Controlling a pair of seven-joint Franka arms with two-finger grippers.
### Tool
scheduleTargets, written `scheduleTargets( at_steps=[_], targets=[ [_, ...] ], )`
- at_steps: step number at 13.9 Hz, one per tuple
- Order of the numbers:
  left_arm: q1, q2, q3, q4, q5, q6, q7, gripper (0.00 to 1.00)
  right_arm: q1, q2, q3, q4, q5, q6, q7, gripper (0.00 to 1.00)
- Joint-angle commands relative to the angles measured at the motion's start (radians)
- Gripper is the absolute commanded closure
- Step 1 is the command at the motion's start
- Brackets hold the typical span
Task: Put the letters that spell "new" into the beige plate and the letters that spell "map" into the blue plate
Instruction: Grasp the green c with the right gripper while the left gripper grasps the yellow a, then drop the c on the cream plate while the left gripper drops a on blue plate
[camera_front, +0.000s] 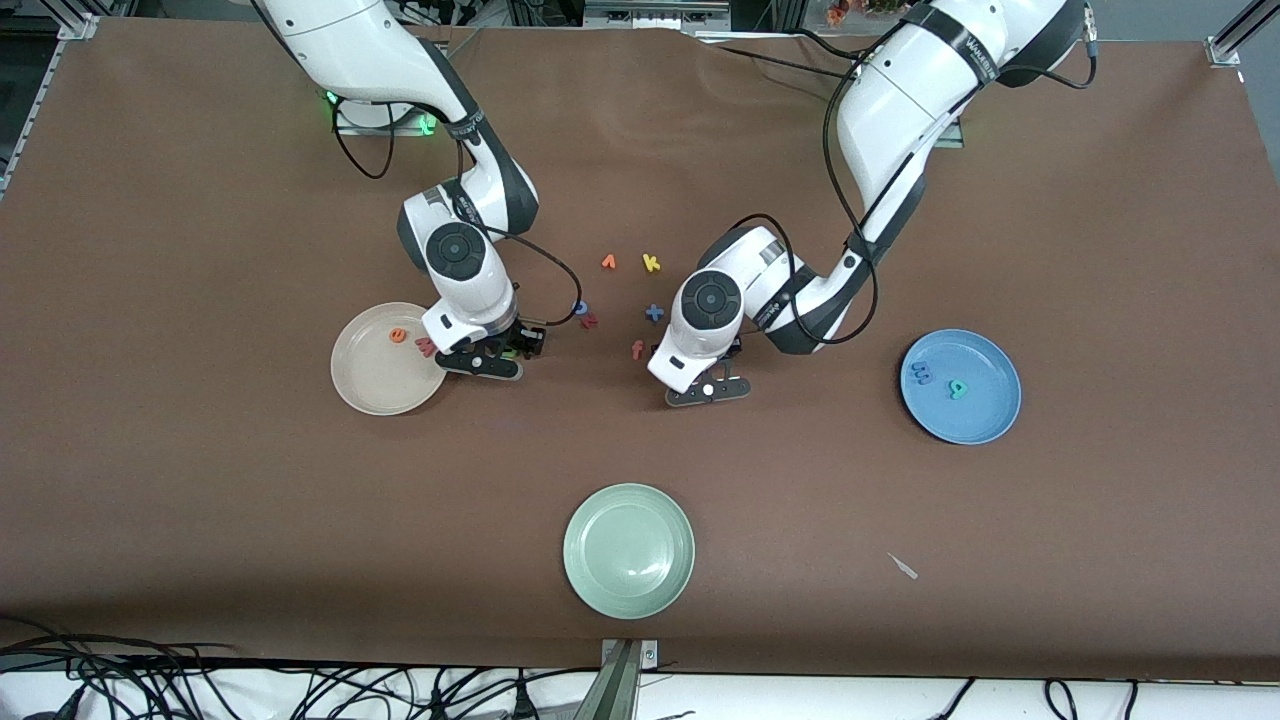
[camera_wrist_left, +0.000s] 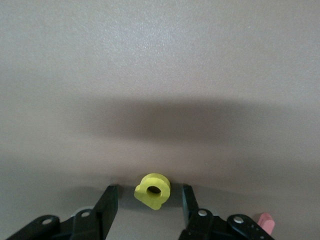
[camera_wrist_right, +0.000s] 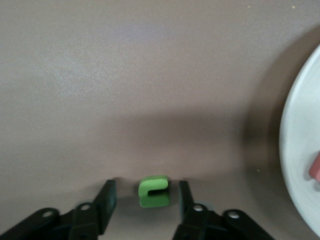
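1. Beige plate (camera_front: 375, 385), round with a raised rim, sits toward the right arm's end of the table; the orange e (camera_front: 398, 336) lies in it, and the pinkish-red w (camera_front: 425, 347) rests at its rim just beside the right gripper.
2. Blue plate (camera_front: 975, 410), the same round rimmed shape, sits toward the left arm's end; it holds the blue m (camera_front: 921, 374) and the teal p (camera_front: 958, 389), close together but apart.
3. Pale green plate (camera_front: 629, 550) lies nearest the front camera, glossy, with faint rings in its surface.
4. The right gripper (camera_wrist_right: 145, 197) is low at the table beside the beige plate. Its black fingers (camera_wrist_right: 106, 200) stand on either side of the green n (camera_wrist_right: 153, 191), a small blocky foam piece with a notch, with a gap showing on each side; the letter lies on the cloth, not yet clamped.
5. The left gripper (camera_wrist_left: 149, 200) is low at the table's middle. Its fingers (camera_wrist_left: 107, 202) flank the yellow a (camera_wrist_left: 153, 190), a rounded foam piece with a hole through it, gaps visible on both sides, so nothing is gripped.
6. Spare letters lie between the arms: an orange v (camera_front: 608, 262), a yellow k (camera_front: 651, 263), a red-orange f (camera_front: 637, 349), and a blue cross-shaped piece (camera_front: 654, 313).
7. The table (camera_front: 200, 500) is covered in a matte brown cloth.
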Motion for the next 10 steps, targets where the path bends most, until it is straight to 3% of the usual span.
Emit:
scheduleTargets(
  at_steps=[1, 4, 6, 7, 10],
  targets=[
    [-0.018, 0.018, 0.015, 0.032, -0.010, -0.008, 0.001, 0.54, 0.008, -0.006, -0.007, -0.019, 0.000, 0.024, -0.017, 0.55],
    [-0.018, 0.021, 0.016, 0.032, -0.009, -0.008, 0.010, 0.68, 0.008, -0.005, -0.007, -0.050, 0.000, 0.074, -0.020, 0.60],
    [-0.017, 0.022, 0.018, 0.032, 0.014, -0.008, 0.010, 0.72, 0.005, -0.005, -0.007, -0.062, 0.000, 0.094, -0.031, 0.68],
    [-0.017, 0.022, 0.018, 0.032, 0.019, -0.008, 0.010, 0.74, 0.005, -0.006, -0.010, -0.062, 0.000, 0.091, -0.041, 0.74],
    [-0.001, 0.006, 0.016, 0.038, 0.013, -0.032, 0.051, 0.83, -0.002, -0.046, -0.045, -0.041, 0.002, 0.005, -0.135, 0.77]
  ],
)
